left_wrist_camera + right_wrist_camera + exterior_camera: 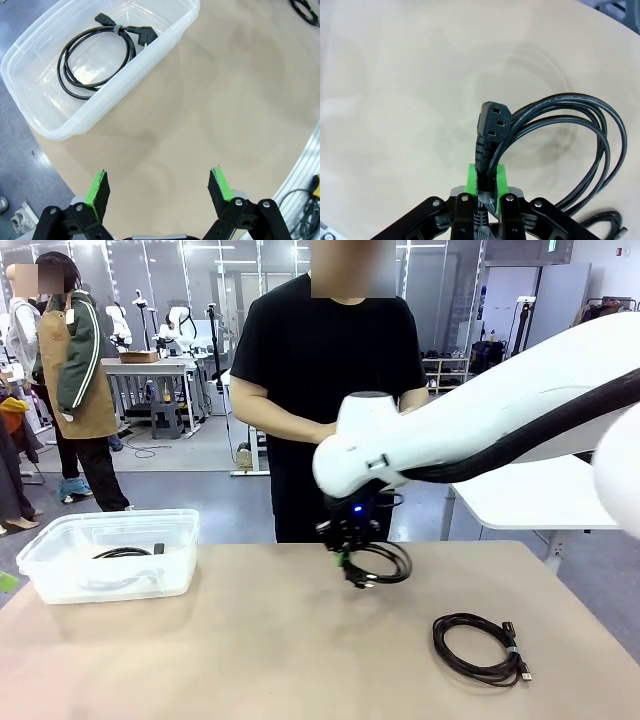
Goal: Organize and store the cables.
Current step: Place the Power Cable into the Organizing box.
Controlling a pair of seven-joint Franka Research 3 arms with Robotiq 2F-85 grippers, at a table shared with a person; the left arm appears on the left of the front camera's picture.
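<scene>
right gripper point(487, 176) is pinched shut on the coiled cable point(491, 124) near its plug, loops dangling, so i'd carry it well above the bin point(100, 585) rim before dropping; left gripper point(161, 191) is wide open and empty.

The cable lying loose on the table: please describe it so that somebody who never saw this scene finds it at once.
On the tan table, look at the right-hand part nearest the robot. A black coiled cable lies flat there, on the bare tabletop. The second cable hangs from the right gripper over the middle; the third cable sits in the clear bin at the left.
</scene>
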